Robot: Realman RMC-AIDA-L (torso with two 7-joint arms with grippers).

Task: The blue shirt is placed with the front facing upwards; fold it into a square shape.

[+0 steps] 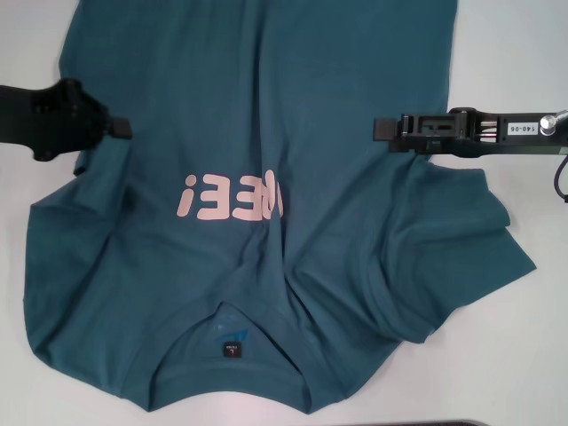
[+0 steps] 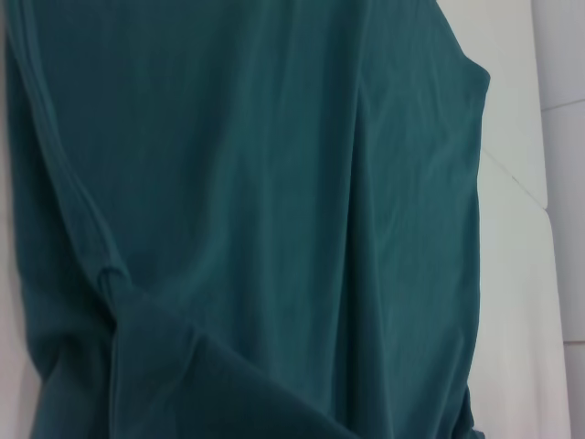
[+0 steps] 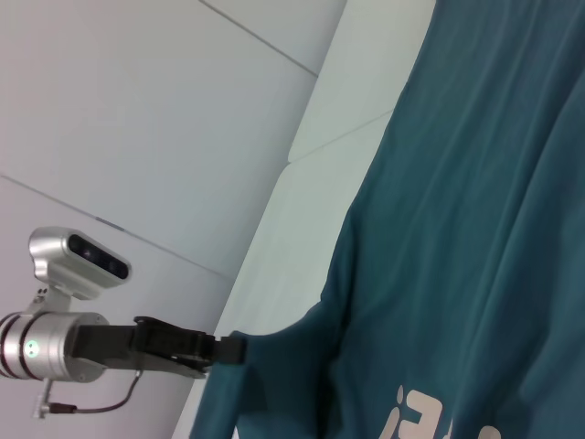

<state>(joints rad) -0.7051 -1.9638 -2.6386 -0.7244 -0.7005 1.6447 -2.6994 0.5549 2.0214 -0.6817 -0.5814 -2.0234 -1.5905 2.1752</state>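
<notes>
While spread face up on the white table [image 1: 524, 53], blue shirt [image 1: 266, 115] with collar [image 1: 232, 321] nearest the robot, length running straight away. Left tool [image 1: 122, 130] pinching the left sleeve's end, right tool [image 1: 383, 130] open at the opposite edge.

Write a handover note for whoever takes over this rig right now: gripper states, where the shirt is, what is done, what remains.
Left gripper: at the shirt's left sleeve end, shut on the fabric.
Right gripper: at the opposite edge near the right sleeve, open.
The blue shirt: front up on the white table, collar nearest the robot, pink lettering showing, creased in the middle with both sleeves rumpled.
Done: left sleeve gripped.
Left: the left sleeve is still being folded inward; sides and length likely all remain to be folded into a square.
</notes>
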